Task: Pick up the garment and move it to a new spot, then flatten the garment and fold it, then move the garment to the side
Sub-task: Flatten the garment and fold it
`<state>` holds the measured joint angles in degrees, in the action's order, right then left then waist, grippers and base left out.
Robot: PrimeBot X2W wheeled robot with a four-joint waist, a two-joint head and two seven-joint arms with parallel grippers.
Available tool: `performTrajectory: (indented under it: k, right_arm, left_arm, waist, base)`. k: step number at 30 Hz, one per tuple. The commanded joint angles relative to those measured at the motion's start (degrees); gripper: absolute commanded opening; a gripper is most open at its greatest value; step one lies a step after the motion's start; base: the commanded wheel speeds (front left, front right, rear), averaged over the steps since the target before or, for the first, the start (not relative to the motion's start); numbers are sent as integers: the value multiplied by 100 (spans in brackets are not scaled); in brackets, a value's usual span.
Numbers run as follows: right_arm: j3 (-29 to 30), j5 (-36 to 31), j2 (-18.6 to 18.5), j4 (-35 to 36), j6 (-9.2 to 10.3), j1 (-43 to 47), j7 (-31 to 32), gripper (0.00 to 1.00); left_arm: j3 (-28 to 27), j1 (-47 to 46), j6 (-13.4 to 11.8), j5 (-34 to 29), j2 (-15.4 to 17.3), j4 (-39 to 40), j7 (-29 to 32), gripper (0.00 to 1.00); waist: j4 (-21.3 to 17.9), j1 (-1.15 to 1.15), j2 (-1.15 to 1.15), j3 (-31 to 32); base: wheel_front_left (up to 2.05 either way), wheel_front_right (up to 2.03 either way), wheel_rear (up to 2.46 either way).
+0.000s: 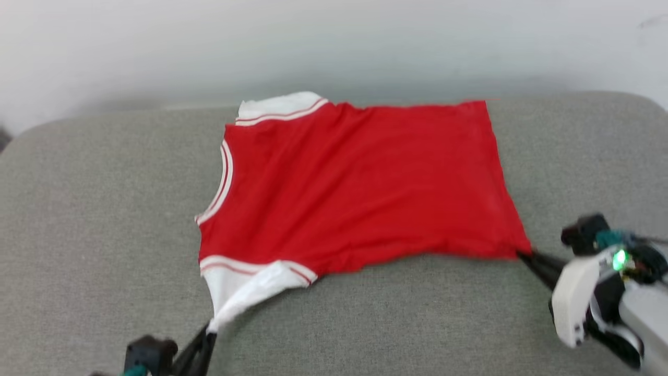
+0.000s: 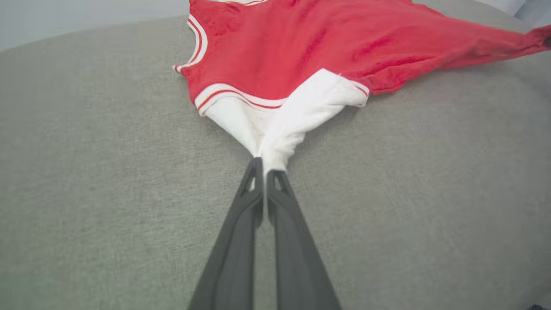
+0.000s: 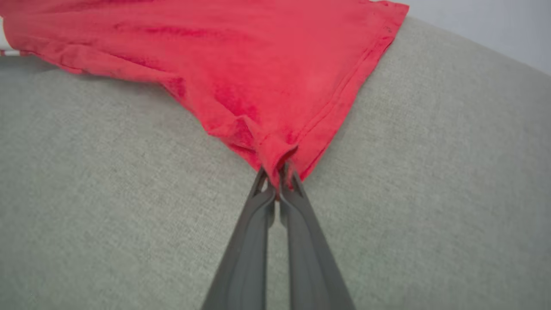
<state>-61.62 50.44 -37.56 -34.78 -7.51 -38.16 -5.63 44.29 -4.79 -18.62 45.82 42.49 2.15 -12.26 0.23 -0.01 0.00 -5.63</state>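
Note:
The garment [image 1: 355, 183], a red jersey with short white sleeves and its plain red face up, lies spread on the grey cushion [image 1: 94, 219], neck toward the left. My left gripper [image 1: 211, 330] is shut on the tip of the near white sleeve [image 2: 275, 129], which is pulled to a point toward me; the left wrist view shows its fingers [image 2: 241, 224] pinching that cloth. At the right, my right gripper [image 1: 523, 255] is shut on the near hem corner [image 3: 275, 159] of the red body, with the cloth bunched between its fingers [image 3: 254, 232].
The grey cushion runs wide to the left, right and front of the garment. A pale wall [image 1: 334, 42] rises behind its far edge. The right arm's white wrist [image 1: 579, 292] with a green light sits at the lower right.

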Motion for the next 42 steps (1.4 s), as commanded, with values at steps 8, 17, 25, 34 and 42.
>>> performTrajectory:
  k: [8,17,25,34,42]
  right_arm:
    - [81,336,-494,574,4,1325,254,0]
    - [574,409,-971,1245,4,2304,513,0]
    - [1399,168,-729,1570,4,2391,659,0]
    - [2511,-155,-557,1924,4,2226,887,0]
    - [3092,-581,-288,2227,4,1953,1293,0]
  left_arm:
    - [143,1244,-373,444,-93,351,-85,0]
    - [200,1920,-420,718,-92,413,-147,0]
    - [99,1246,-330,264,149,435,-114,0]
    - [-133,-255,-19,-316,534,577,334,0]
    - [-247,-1508,368,-539,542,298,838,0]
  waist:
    - [-52,1,0,512]
    - [-49,1,0,577]
    - [-41,1,0,381]
    - [-119,1,0,68]
    - [-262,1,0,-314]
  base:
    - [0,0,0]
    - [0,0,0]
    - [0,0,0]
    - [0,0,0]
    - [0,0,0]
